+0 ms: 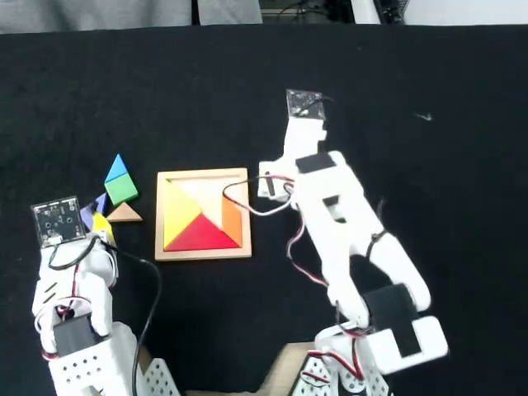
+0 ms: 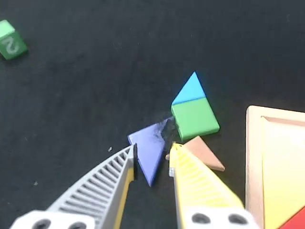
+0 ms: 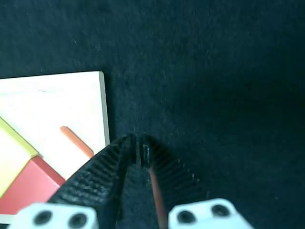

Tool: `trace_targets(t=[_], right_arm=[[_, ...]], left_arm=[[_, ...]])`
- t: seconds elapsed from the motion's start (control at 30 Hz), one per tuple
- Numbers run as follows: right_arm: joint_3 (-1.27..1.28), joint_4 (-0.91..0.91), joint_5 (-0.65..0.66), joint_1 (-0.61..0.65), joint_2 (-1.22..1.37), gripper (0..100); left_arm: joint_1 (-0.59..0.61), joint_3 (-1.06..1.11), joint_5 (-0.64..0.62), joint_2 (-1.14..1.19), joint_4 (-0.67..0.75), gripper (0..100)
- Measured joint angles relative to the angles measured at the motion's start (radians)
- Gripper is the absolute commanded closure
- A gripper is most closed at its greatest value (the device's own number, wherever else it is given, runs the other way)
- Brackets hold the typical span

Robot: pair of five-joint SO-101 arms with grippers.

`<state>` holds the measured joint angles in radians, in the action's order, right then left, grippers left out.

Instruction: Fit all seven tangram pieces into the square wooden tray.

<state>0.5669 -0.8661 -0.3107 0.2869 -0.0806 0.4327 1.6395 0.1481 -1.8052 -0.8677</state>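
Nearest the arm bases, the left claw (image 2: 151,150) is seen held open over the black bench (image 1: 412,82), left of the tray (image 1: 202,255). Its grey finger and its yellow finger are set either side of the purple piece (image 2: 148,152), which lies flat between them. A firm grip on it cannot be made out.

Inside the tray, three pieces are laid flat: the red triangle (image 1: 202,235) along the near edge, the yellow triangle (image 1: 177,214) along the left edge, and the orange piece (image 1: 233,216) along the right edge. The far part of the tray floor is left bare.

Just left of the tray, the tan triangle (image 2: 205,152) lies beside the purple piece. Beyond it the green square (image 2: 194,119) is found, with the blue triangle (image 2: 190,89) touching its far edge.

At the tray's far right corner, the right claw (image 3: 138,141) is held over bare bench just outside the rim, its black fingers drawn together with nothing between them.

Farthest from the tray, well to its left, a small green block (image 2: 9,43) is seen.
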Motion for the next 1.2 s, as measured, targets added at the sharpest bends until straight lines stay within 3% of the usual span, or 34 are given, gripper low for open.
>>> trace_targets(t=[0.37, 0.6, 0.7, 0.87, 0.97, 1.2], right_arm=[[0.041, 0.052, 0.0, -0.025, -0.021, 97.7], [0.041, 0.055, 0.0, -0.044, -0.021, 97.7], [0.041, 0.055, 0.0, -0.044, -0.021, 97.7], [0.041, 0.055, 0.0, -0.043, -0.021, 97.7], [0.041, 0.055, 0.0, -0.043, -0.021, 97.7], [0.041, 0.055, 0.0, -0.043, -0.021, 97.7]], left_arm=[[-0.008, -0.361, 0.002, 0.124, -0.16, 87], [-0.074, -0.514, -0.026, 0.529, -0.135, 87], [-0.095, -0.529, -0.1, 0.709, -0.057, 85], [-0.106, -0.646, -0.239, 0.956, -0.014, 74], [-0.104, -0.726, -0.308, 1.099, -0.011, 75], [-0.104, -0.885, -0.313, 1.435, -0.011, 75]])
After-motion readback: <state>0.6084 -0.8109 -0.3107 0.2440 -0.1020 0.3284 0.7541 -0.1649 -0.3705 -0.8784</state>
